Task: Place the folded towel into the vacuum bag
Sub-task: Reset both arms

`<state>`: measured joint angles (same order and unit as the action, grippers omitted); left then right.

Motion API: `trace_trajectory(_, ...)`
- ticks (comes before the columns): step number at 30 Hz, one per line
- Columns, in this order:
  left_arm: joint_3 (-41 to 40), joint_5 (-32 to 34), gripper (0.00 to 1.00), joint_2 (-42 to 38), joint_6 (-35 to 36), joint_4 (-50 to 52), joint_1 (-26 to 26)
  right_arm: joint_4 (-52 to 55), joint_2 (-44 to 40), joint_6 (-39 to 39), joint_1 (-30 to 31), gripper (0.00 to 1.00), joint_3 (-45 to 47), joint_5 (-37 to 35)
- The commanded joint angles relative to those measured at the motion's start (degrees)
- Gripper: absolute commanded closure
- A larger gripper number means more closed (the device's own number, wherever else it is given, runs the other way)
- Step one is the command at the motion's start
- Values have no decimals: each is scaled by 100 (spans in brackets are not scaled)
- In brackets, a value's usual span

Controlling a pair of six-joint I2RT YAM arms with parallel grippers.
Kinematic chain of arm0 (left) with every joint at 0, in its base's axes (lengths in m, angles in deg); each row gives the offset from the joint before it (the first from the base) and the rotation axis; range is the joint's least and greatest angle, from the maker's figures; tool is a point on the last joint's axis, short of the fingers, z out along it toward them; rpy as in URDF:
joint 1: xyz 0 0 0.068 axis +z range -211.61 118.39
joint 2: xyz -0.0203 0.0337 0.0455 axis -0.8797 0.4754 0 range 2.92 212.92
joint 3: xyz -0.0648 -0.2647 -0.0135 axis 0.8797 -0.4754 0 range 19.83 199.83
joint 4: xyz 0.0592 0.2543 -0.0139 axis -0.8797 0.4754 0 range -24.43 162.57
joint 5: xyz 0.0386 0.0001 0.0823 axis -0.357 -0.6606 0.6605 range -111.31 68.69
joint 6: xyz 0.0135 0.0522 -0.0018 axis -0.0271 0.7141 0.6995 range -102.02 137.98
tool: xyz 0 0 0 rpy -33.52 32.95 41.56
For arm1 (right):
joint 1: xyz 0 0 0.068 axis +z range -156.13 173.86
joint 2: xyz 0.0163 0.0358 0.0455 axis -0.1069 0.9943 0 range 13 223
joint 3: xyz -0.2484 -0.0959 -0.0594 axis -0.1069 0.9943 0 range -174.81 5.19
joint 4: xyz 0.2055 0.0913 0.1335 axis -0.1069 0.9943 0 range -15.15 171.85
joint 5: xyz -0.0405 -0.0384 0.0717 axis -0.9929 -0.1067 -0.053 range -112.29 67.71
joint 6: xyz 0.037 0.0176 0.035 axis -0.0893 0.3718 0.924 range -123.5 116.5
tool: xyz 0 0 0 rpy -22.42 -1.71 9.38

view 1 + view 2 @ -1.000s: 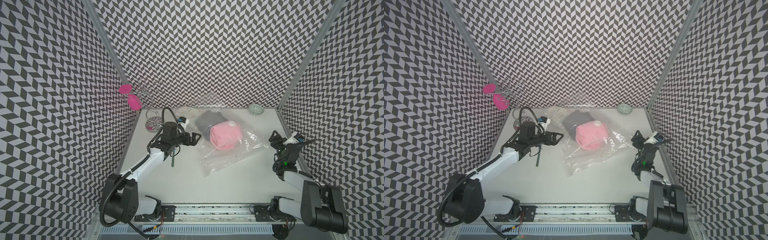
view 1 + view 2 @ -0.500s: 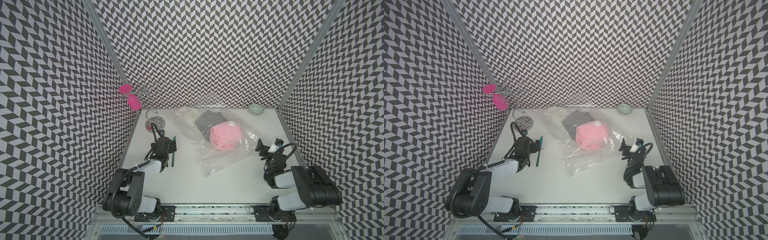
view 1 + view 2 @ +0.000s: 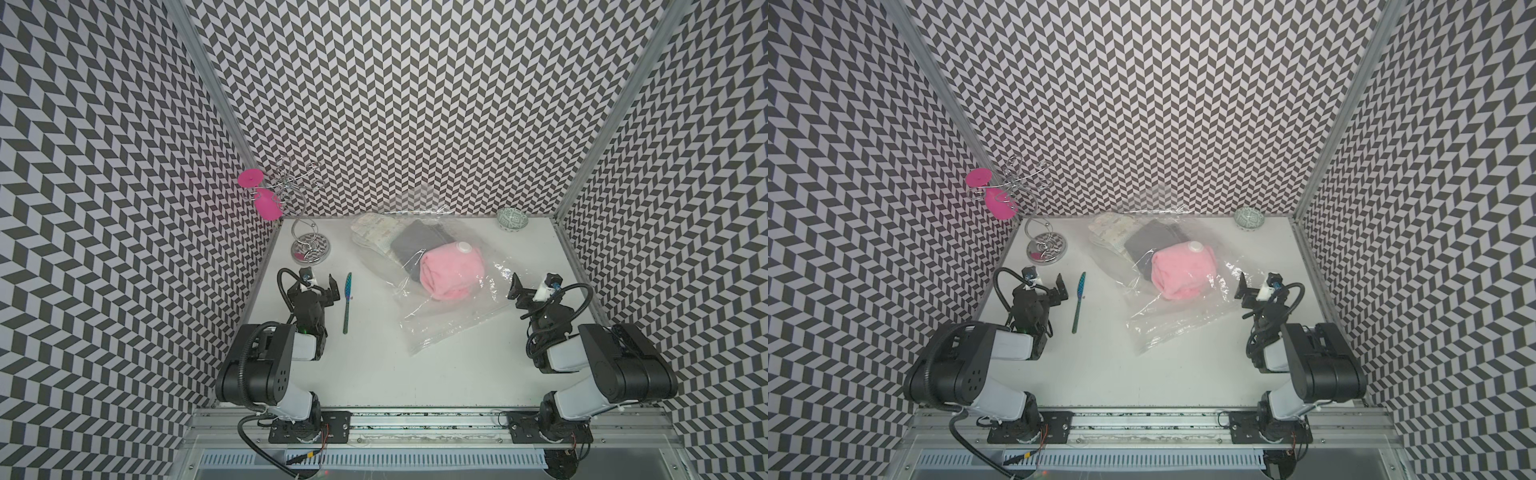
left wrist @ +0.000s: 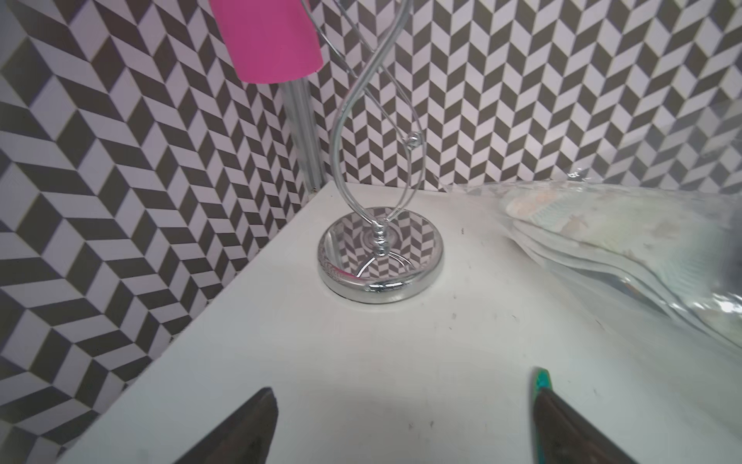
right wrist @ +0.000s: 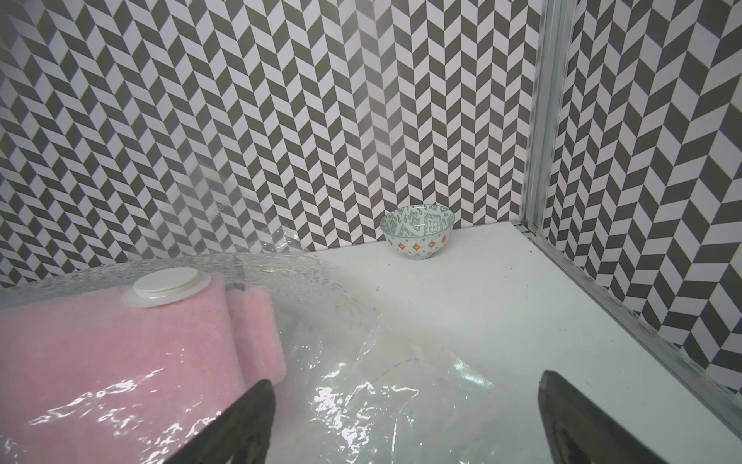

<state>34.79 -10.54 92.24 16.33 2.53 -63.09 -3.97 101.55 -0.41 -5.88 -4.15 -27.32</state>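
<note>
The vacuum bag lies crinkled mid-table in both top views, its white valve cap facing up. Inside it a folded pink towel lies under the cap, with a dark towel and a pale patterned one behind it. My left gripper is open and empty over bare table, well left of the bag. My right gripper is open and empty over the bag's right edge, beside the pink towel.
A teal table knife lies just right of the left gripper. A chrome stand with a hanging pink cup fills the back-left corner. A patterned bowl sits at the back right.
Both arms have drawn back toward the front rail; the left gripper has left the bag's left edge. The right gripper's jaws have widened. The bag and towels lie as before.
</note>
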Motion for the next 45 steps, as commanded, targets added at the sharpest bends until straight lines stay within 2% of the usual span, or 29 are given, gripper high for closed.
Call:
trace_trajectory(1, 78, -649, 0, -98, 121, -506, 15, -381, 58, -95, -8, 1, 20, 73)
trace_trajectory(3, -89, -613, 0, 105, 200, -1186, 8, -377, 62, -99, -12, 1, 10, 73)
trace_trajectory(5, 6, -610, 0, -80, 166, -674, 3, -354, 57, -98, -8, 1, 2, 81)
trace_trajectory(6, -16, -596, 0, -43, 181, -771, -12, -348, 58, -99, -8, 0, -4, 82)
trace_trajectory(9, -246, -20, 0, -18, 328, -1297, -280, -325, 57, -107, -8, 1, -23, 84)
trace_trajectory(14, -214, -20, 0, 6, 323, -1246, -282, -287, 57, -115, -8, 1, -48, 92)
trace_trajectory(19, 113, -837, 0, 75, 182, -671, 65, -265, 69, -116, -8, 1, -51, 102)
trace_trajectory(22, 45, -848, 0, 23, 188, -767, 71, -230, 73, -117, -8, 1, -68, 104)
trace_trajectory(27, -118, -461, 0, -19, 304, -1034, -141, -225, 70, -121, -8, 0, -69, 100)
trace_trajectory(30, -29, -768, 0, -3, 258, -867, -5, -231, 58, -123, -8, 0, -68, 100)
trace_trajectory(36, 21, -896, 0, 9, 223, -795, 60, -239, 65, -124, -8, 1, -68, 108)
trace_trajectory(37, 20, -898, 5, 1, 224, -793, 60, -238, 59, -126, -8, 0, -66, 110)
trace_trajectory(38, 24, -901, 15, 5, 220, -789, 60, -252, 61, -125, -8, 1, -61, 101)
trace_trajectory(39, 29, -901, 38, 9, 219, -786, 60, -256, 71, -125, -8, 0, -61, 106)
trace_trajectory(40, 29, -901, 89, 12, 222, -783, 60, -256, 68, -125, -8, 1, -67, 111)
trace_trajectory(41, 29, -901, 100, 15, 223, -771, 66, -255, 66, -125, -8, 1, -65, 117)
trace_trajectory(43, 32, -901, 100, 11, 221, -778, 60, -262, 72, -125, -14, 1, -54, 134)
trace_trajectory(44, 27, -901, 70, 3, 224, -791, 60, -265, 69, -130, -16, 0, -62, 135)
trace_trajectory(45, -5, -904, 6, -4, 231, -822, 60, -264, 67, -133, -16, 1, -64, 142)
